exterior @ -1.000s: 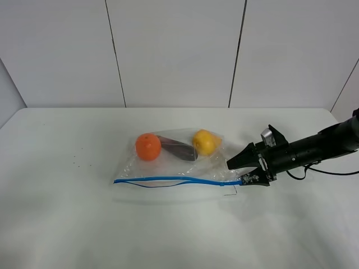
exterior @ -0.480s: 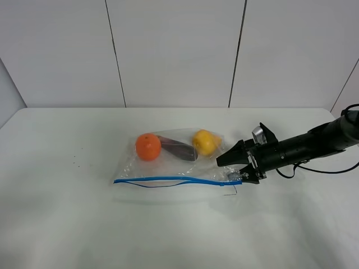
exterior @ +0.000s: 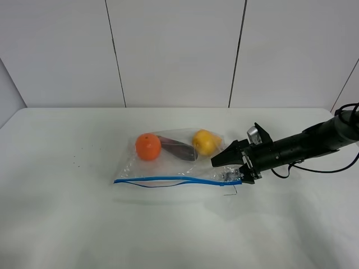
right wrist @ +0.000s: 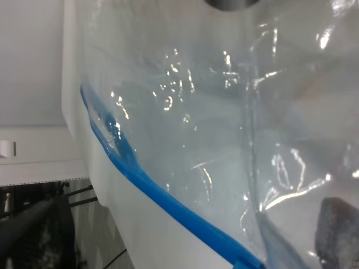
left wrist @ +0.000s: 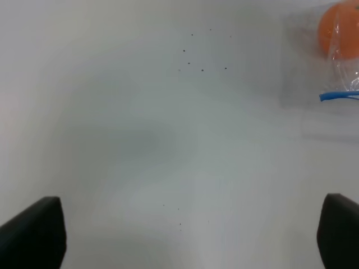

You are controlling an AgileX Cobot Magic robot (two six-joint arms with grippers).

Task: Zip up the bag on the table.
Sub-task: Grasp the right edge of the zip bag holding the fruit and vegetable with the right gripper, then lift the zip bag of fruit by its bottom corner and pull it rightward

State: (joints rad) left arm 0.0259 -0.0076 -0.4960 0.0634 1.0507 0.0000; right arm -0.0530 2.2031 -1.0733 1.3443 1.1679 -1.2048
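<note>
Bag (exterior: 174, 162) lies about mid-table (exterior: 67, 224), a little toward the far edge, with its blue zipper strip (exterior: 162, 180) along the long side facing the near edge. Exterior high view: over the last second the right gripper (exterior: 223, 171) has edged slightly further left, and now reaches over the bag's right end. Its jaws are spread, one finger above the plastic and one low by the strip's end, gripping nothing yet. The bag has not shifted. Likely a setup to pinch the zipper's end; closure not begun. Count: one bag, one strip, one orange (exterior: 148, 147), one yellow fruit (exterior: 205, 142), one dark item (exterior: 178, 149) between them. Left wrist view: the left gripper (left wrist: 185, 235) hovers over bare table well apart from the bag, jaws wide, empty; only the bag's corner shows. Right wrist view: crinkled plastic fills the frame, the strip crossing it; jaws not readable here.
</note>
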